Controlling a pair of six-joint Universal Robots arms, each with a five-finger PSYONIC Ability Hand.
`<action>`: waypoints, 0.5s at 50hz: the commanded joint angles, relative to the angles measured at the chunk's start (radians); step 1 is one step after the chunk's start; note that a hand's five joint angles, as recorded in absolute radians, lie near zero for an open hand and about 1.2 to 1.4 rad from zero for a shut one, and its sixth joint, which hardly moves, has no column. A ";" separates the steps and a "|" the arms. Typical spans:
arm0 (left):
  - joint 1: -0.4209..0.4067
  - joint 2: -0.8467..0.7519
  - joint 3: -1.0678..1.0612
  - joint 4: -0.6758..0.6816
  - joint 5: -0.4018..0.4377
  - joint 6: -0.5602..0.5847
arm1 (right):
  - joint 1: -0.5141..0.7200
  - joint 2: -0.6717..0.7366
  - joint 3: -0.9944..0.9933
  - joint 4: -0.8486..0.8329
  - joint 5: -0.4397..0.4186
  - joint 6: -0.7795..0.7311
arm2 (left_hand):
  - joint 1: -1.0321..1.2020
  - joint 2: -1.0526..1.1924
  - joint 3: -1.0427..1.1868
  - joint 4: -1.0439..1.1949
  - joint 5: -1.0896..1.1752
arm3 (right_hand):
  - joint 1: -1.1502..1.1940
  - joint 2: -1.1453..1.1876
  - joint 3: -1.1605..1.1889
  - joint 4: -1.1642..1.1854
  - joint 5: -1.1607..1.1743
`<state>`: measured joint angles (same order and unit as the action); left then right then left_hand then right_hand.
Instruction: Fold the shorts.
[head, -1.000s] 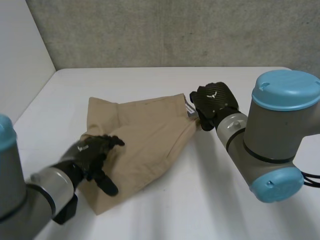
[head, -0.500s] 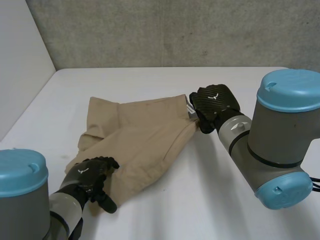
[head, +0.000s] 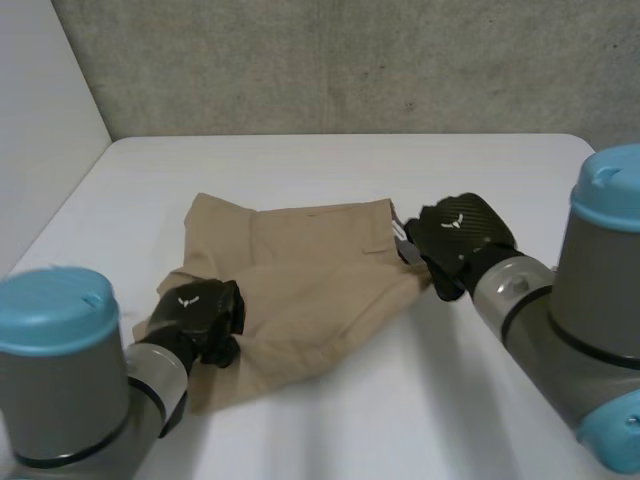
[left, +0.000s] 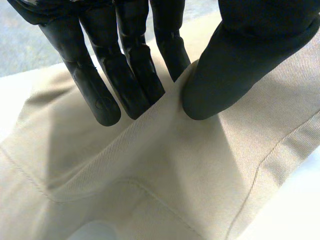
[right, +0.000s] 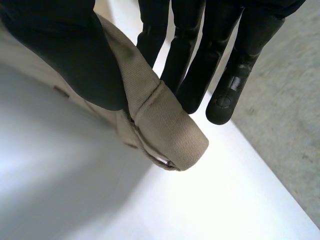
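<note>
Two pinches on shorts (head: 310, 270): left hand (head: 195, 315) mid-cloth, right hand (head: 455, 235) edge.

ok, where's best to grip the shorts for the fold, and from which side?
Probably the two ends, from the outer sides. The shorts lie mostly flat; the right hand pinches the thick rolled corner at their right end, the left hand a raised ridge by their near-left edge. Thick, lifted cloth suits a thumb-and-finger pinch.
</note>
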<state>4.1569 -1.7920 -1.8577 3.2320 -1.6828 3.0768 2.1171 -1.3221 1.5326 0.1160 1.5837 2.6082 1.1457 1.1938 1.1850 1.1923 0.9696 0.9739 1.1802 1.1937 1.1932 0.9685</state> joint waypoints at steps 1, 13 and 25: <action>0.045 0.154 0.098 -0.228 0.161 0.126 | -0.045 -0.084 -0.015 0.325 -0.059 -0.210 | 0.251 0.202 0.211 0.204 0.252 | 0.422 0.216 0.203 0.203 0.253; 0.154 -0.193 0.437 -0.302 0.327 0.217 | -0.108 0.064 -0.140 0.282 -0.254 -0.042 | 0.251 0.202 0.211 0.204 0.252 | 0.422 0.216 0.203 0.203 0.253; 0.103 -0.540 0.762 -0.297 0.083 0.215 | -0.058 0.374 -0.289 -0.022 0.076 0.098 | -0.673 -0.721 -0.712 -0.720 -0.672 | 0.422 0.216 0.203 0.203 0.253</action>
<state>4.2925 -2.2409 -1.1867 2.9321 -1.4701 3.2998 2.0343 -1.0541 1.2817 0.2326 1.4950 2.6786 0.6848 0.7254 0.7304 0.7254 0.5583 0.9794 1.1802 1.1939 1.1933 0.9871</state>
